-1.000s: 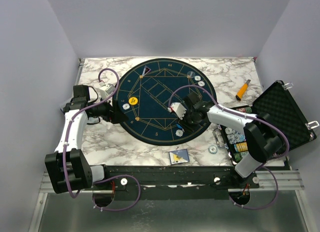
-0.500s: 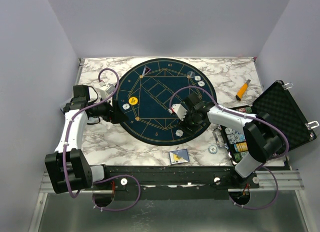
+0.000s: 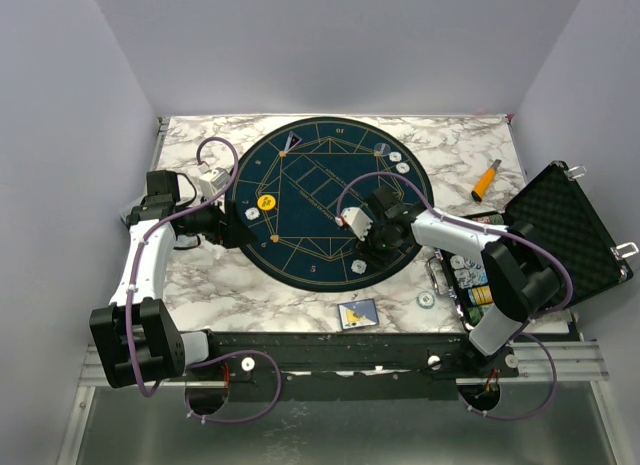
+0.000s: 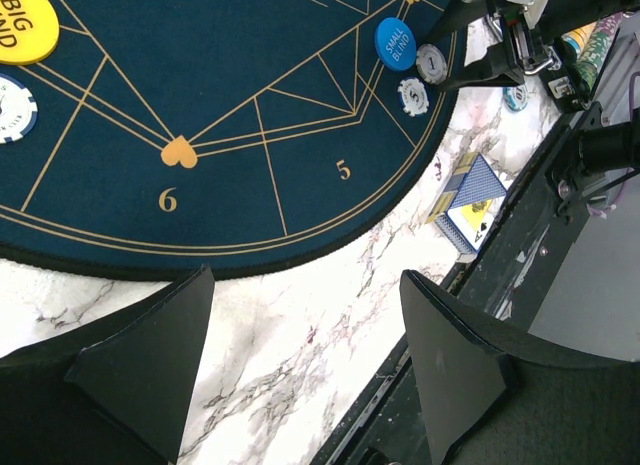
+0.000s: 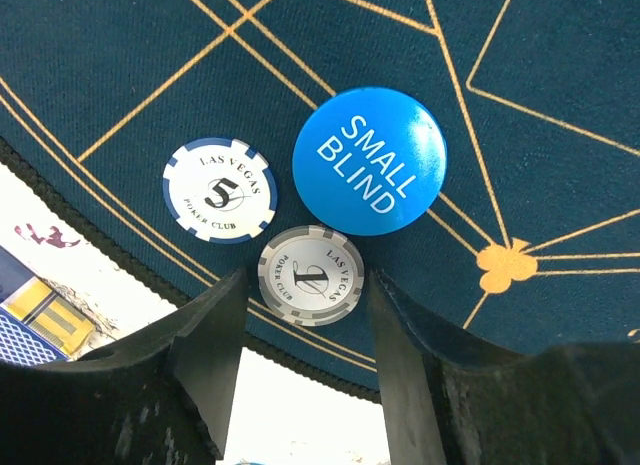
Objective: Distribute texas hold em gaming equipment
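- The right fingers (image 5: 215, 335) reach down over the near right part of the round blue mat (image 3: 300, 255). They stand a little apart, one on each side of a grey chip (image 5: 311, 276) that lies flat just inside the mat's rim. Whether they touch its edge is hard to tell; thin slivers of mat seem to show on both sides.
- A blue "small blind" disc (image 5: 370, 161) lies on the mat, touching or almost touching the grey chip.
- A white chip with blue edge marks (image 5: 219, 189) lies on the mat just beside both.
- The left fingers (image 4: 150, 355) hover at the mat's left rim, spread wide, with nothing between them.
- A yellow disc (image 3: 266, 201) sits on the mat's left half, with a whitish chip (image 3: 252, 213) just beside it.
- Two more small chips (image 3: 400, 167) lie near the mat's far right rim.
- A deck of cards (image 4: 470, 195) rests on the marble desk (image 3: 230, 285) just off the mat's near edge.
- An open black case (image 3: 560, 235) lies to the right of the mat.
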You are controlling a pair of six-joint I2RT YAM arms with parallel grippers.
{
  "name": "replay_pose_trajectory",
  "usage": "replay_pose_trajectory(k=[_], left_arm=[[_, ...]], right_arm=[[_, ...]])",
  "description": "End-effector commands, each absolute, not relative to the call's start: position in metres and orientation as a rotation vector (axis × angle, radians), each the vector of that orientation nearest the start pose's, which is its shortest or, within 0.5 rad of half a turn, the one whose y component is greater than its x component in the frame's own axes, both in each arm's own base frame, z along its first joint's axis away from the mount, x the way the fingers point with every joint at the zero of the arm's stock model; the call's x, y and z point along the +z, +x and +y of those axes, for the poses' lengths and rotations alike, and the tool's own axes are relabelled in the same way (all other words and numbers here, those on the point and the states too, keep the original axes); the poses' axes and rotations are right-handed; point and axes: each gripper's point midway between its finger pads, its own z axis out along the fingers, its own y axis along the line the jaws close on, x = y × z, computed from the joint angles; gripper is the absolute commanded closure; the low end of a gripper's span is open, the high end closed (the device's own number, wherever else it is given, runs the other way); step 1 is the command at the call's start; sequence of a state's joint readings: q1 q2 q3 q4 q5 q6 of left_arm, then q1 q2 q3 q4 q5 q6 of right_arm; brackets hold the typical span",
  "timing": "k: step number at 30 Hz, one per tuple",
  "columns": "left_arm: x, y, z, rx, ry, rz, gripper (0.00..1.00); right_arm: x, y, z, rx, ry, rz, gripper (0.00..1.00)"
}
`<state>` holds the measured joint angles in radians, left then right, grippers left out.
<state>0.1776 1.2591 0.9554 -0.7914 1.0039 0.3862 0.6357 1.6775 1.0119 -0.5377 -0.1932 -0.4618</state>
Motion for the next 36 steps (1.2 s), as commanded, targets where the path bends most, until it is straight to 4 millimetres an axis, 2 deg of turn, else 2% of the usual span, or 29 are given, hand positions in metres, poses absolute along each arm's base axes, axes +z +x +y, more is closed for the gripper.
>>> replay_pose_trajectory(k=[1, 10, 17, 21, 23, 24, 27, 30, 32, 36], left_arm=[[0.177, 0.263, -0.095, -1.034, 0.552, 2.148, 0.22], [0.177, 0.263, -0.095, -1.034, 0.551, 2.150, 0.22], [0.177, 0.263, -0.096, -1.038, 0.550, 2.150, 0.22], [0.177, 0.264, -0.095, -1.037, 0.547, 2.151, 0.22], [0.177, 0.264, -0.095, -1.032, 0.549, 2.150, 0.22], [0.178, 0.263, -0.095, -1.031, 0.551, 2.150, 0.22], [0.178, 0.263, -0.095, -1.031, 0.550, 2.150, 0.22], [0.178, 0.264, -0.095, -1.031, 0.550, 2.150, 0.22], [0.178, 0.264, -0.095, -1.036, 0.548, 2.150, 0.22], [0.179, 0.265, -0.095, -1.041, 0.546, 2.149, 0.22]], right_arm=[[0.031, 0.265, 0.222, 0.350, -1.472, 2.318, 0.45], [0.036, 0.264, 0.224, 0.363, -1.474, 2.306, 0.67], [0.057, 0.270, 0.229, 0.365, -1.453, 2.262, 0.69], [0.057, 0.272, 0.230, 0.361, -1.456, 2.268, 0.68], [0.053, 0.274, 0.226, 0.334, -1.450, 2.283, 0.58], [0.052, 0.278, 0.224, 0.305, -1.427, 2.288, 0.54], [0.059, 0.303, 0.211, 0.303, -1.259, 2.332, 0.50], [0.067, 0.340, 0.184, 0.348, -1.080, 2.394, 0.49], [0.067, 0.357, 0.167, 0.325, -1.010, 2.415, 0.47], [0.066, 0.371, 0.158, 0.307, -0.978, 2.438, 0.39]])
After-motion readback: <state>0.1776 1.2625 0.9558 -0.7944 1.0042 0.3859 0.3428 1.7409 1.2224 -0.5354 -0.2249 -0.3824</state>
